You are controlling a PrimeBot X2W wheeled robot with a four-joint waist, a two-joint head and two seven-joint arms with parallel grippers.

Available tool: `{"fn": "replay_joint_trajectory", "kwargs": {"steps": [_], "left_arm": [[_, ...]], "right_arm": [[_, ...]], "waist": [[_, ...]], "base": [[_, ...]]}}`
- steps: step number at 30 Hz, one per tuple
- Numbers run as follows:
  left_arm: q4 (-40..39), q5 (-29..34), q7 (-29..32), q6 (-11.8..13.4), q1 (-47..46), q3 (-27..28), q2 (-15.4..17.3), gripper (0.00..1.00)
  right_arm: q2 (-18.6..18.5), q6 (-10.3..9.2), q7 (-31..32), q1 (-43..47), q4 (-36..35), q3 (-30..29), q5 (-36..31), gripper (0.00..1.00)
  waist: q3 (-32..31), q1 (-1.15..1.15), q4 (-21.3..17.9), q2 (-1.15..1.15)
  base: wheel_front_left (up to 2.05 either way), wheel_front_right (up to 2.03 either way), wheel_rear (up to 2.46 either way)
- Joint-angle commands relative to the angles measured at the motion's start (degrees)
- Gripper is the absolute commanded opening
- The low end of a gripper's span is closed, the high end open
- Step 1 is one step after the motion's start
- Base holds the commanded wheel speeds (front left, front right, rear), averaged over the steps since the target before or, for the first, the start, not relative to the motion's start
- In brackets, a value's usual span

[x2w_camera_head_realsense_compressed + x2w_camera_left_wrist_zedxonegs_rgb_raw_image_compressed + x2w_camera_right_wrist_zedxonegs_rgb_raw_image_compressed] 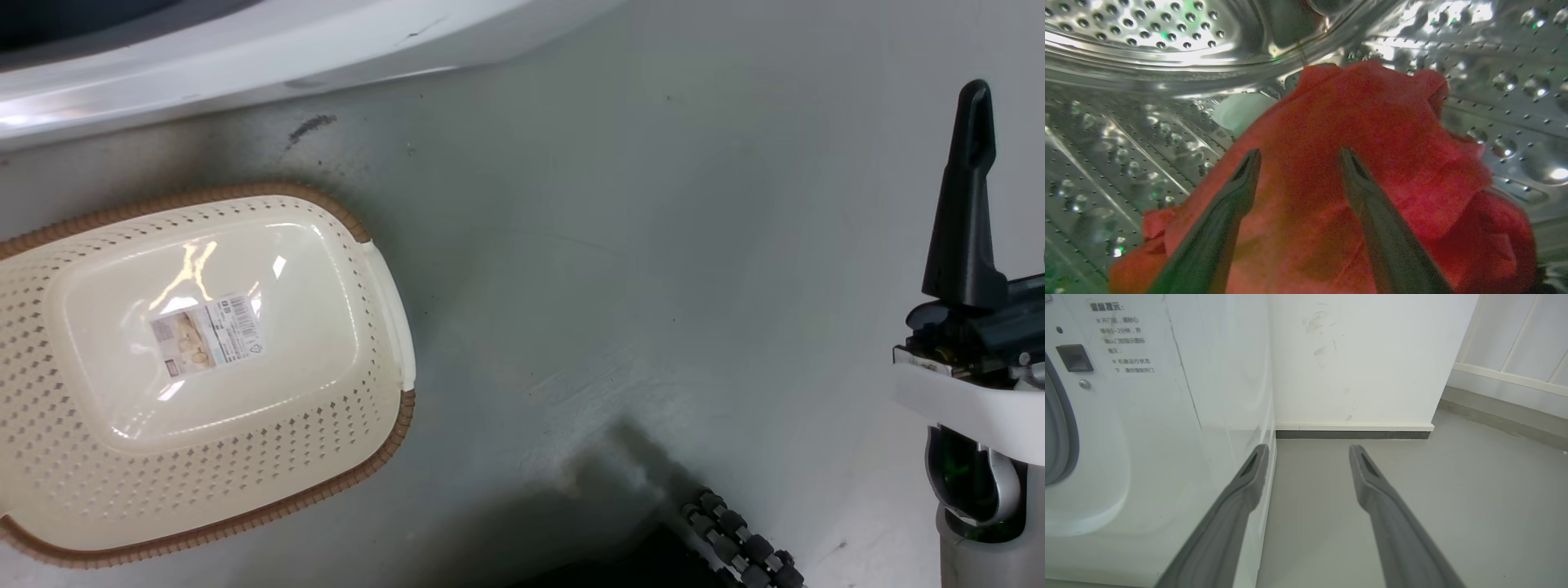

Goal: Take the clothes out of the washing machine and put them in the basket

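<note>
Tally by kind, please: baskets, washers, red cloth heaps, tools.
basket: 1
washer: 1
red cloth heap: 1 (garments in it cannot be told apart)
tools: 2 (left tool, right tool)
Total: 5

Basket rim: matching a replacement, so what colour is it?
Brown woven-look rim on the low cream perforated plastic basket; head view shows it best.

The basket (49,457) sits on the floor (653,286) at left, with a sticker (208,333) on its bottom. The washer (245,49) borders the floor's far edge. The right gripper (971,163) points up at right.
</note>
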Motion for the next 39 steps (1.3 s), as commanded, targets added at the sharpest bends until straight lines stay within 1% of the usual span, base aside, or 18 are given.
{"fn": "replay_joint_trajectory", "kwargs": {"steps": [1, 6, 10, 14, 19, 20, 21, 22, 30, 34, 39], "left_arm": [[1.0, -0.3, 1.7, -0.1, -1.2, -0.3, 0.2, 1.0], [3.5, -0.4, 8.4, -0.3, -5.3, -2.3, 0.7, 1.0], [4.8, -1.5, 12.5, -0.4, -7.1, -3.2, 0.6, 1.0], [5.4, -1.8, 14.0, -0.4, -7.2, -4.4, 1.3, 1.0], [6.0, -2.2, 13.8, -0.4, -6.3, -5.3, 2.7, 1.0], [6.0, -2.0, 13.7, -0.4, -6.0, -5.5, 3.0, 0.65], [6.1, -2.0, 13.4, -0.4, -5.8, -5.7, 3.2, 0.11], [6.1, -2.1, 13.1, -0.4, -5.8, -5.7, 3.4, 0.0], [6.2, -4.0, 11.3, -0.4, -4.9, -5.8, 3.0, 0.0], [5.5, -4.8, 7.7, -0.4, -4.3, -6.5, 2.7, 0.0], [5.7, -6.6, 3.6, -0.4, -1.2, -7.2, 2.0, 0.0]], "right_arm": [[0.0, -0.04, -0.1, -1.0, -0.6, 0.2, 0.6, 1.0], [0.0, -0.04, -0.1, -1.6, -1.9, 0.4, 1.7, 1.0], [0.0, -0.04, -0.1, -1.5, -2.4, 0.6, 2.4, 1.0], [0.0, -0.04, -0.1, -1.3, -2.4, 1.0, 2.9, 1.0], [0.0, -0.04, -0.1, -1.5, -2.6, 0.7, 3.8, 1.0], [0.0, -0.04, -0.1, -1.4, -2.6, 0.7, 3.9, 1.0], [0.0, -0.04, -0.1, -1.3, -2.6, 0.6, 3.9, 1.0], [0.0, -0.04, -0.1, -1.3, -2.5, 0.7, 3.9, 1.0], [0.0, -0.04, -0.1, -1.4, -2.1, 0.4, 3.2, 1.0], [0.0, -0.04, -0.1, -1.2, -1.6, 0.3, 2.9, 1.0], [0.0, -0.04, -0.1, -0.7, -0.8, 1.0, 1.0, 1.0]], "waist": [[1.2, -0.01, -0.7, 0.0], [2.9, -0.01, -1.5, 0.0], [3.6, -0.01, -1.9, 0.0], [3.8, -0.01, -2.3, 0.0], [4.0, -0.01, -2.7, 0.0], [4.0, -0.01, -2.7, 0.0], [4.0, -0.01, -2.8, 0.0], [4.0, -0.01, -2.8, 0.0], [3.0, -0.01, -2.4, 0.0], [1.6, -0.01, -1.9, 0.0], [-2.0, -0.01, -0.5, 0.0]], "base": [[0.0, 0.0, 0.0], [0.0, 0.0, 0.0], [0.0, 0.0, 0.0], [0.0, 0.0, 0.0], [0.0, 0.0, 0.0], [0.0, 0.0, 0.0], [0.0, 0.0, 0.0], [0.0, 0.0, 0.0], [0.0, 0.0, 0.0], [0.0, 0.0, 0.0], [0.0, 0.0, 0.0]]}}
